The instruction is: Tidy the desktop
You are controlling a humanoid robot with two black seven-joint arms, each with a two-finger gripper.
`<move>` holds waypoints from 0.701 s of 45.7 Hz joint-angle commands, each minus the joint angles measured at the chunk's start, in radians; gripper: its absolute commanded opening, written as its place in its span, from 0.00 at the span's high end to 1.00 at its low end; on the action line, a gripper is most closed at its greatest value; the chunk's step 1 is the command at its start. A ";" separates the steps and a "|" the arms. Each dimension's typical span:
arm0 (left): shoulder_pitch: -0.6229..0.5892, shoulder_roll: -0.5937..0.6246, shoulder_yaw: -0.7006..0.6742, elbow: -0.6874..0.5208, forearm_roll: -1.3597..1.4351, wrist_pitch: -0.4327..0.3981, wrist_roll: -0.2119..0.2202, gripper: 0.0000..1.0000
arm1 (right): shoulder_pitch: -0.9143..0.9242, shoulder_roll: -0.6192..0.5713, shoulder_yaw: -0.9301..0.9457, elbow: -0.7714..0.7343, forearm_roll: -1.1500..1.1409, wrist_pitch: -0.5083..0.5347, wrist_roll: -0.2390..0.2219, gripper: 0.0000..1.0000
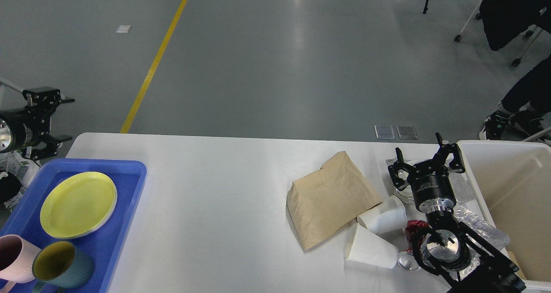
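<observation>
Two cups (381,232) left: beside the paper bag (331,198), on my surface (215,198).
Tray (125,224): dishes stowed.
Left gripper (54,116): fingers spread, empty.
Right gripper (426,164): fingers spread, empty.

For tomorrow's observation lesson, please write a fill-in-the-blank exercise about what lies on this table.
1. The yellow plate lies in the ____ tray.
2. The brown paper bag lies flat on the ____ desktop.
3. Two white paper cups lie on their ____ beside the bag.
4. The right gripper hovers with its fingers ____.

Missing words: blue; white; sides; open
</observation>
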 commanded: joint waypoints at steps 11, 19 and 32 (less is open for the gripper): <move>0.352 -0.141 -0.856 -0.001 0.000 -0.027 -0.006 0.04 | 0.000 0.000 0.000 0.000 0.001 0.000 0.000 0.00; 0.519 -0.299 -1.107 -0.001 0.001 -0.026 -0.103 0.04 | 0.000 0.000 0.000 0.000 0.001 0.000 0.000 0.00; 0.820 -0.349 -1.363 -0.240 0.116 0.017 -0.295 0.04 | 0.000 0.000 -0.001 0.000 -0.001 0.000 0.000 0.00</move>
